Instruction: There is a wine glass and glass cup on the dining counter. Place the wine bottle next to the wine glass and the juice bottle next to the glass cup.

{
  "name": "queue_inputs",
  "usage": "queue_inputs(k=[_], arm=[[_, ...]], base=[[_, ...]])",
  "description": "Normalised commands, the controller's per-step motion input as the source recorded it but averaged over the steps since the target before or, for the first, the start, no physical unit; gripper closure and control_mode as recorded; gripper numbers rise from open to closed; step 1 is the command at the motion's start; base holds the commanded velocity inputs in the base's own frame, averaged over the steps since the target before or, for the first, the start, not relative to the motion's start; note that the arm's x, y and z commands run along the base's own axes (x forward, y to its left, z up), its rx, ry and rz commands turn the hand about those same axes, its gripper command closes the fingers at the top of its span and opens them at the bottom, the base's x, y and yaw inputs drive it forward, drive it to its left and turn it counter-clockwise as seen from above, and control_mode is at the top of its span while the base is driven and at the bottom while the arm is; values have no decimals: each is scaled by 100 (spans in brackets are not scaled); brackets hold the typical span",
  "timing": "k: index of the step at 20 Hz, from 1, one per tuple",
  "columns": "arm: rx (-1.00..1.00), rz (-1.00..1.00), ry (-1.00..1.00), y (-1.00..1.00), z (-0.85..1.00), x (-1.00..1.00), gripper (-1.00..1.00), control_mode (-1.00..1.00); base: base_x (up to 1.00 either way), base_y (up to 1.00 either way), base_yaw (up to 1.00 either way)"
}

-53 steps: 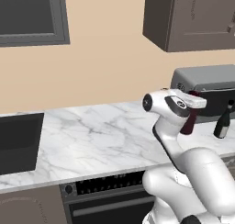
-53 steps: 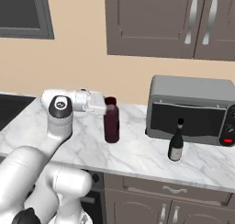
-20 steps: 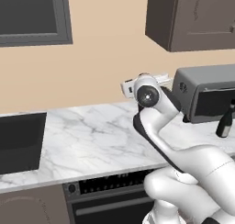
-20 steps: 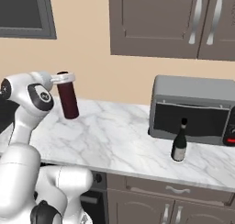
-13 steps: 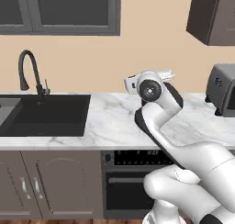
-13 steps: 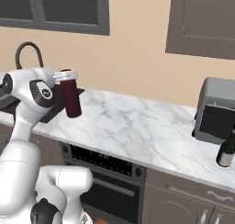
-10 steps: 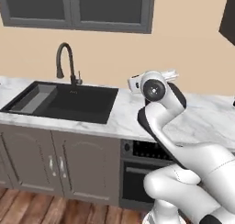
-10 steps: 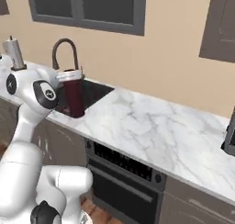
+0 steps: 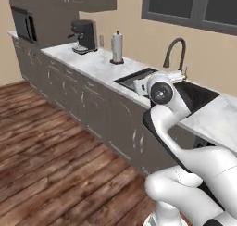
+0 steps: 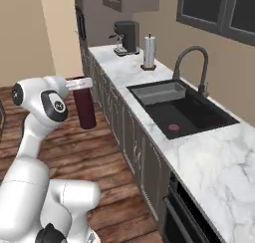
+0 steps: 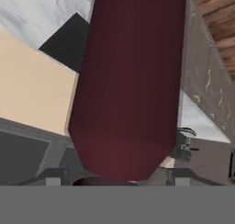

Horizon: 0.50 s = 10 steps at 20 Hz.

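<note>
Juice bottle (image 10: 84, 106), a dark maroon cylinder with a dark maroon cap, is what I am carrying right now: it is hanging upright in the air beside the arm's wrist, over the wooden floor (image 9: 51, 160) and to the near left of the kitchen desk (image 10: 199, 152). The fingers (image 10: 79, 83) are sitting up at its cap end and closing on it there, and in the hand view the bottle's body (image 11: 131, 81) is running straight out from between them, so I am reading the hold as a neck grip. I am judging it to be stiff and smooth, likely slippery, and heavy enough below the grip to swing when the base is turning; a hold lower on the body would be steadier, but I am keeping this one. Behind it the desk is running away with a dark sink (image 10: 174, 107), a curved tap (image 10: 196, 67), a paper towel roll (image 10: 149, 52) and a coffee machine (image 10: 124, 37) at the far end.
</note>
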Motion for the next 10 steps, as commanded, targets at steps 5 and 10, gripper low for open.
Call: queue_inputs(k=[5,10], arm=[[0,0,0,0,0,0,100,100],[0,0,0,0,0,0,100,100]], base=[[-10,17,93],[2,14,75]])
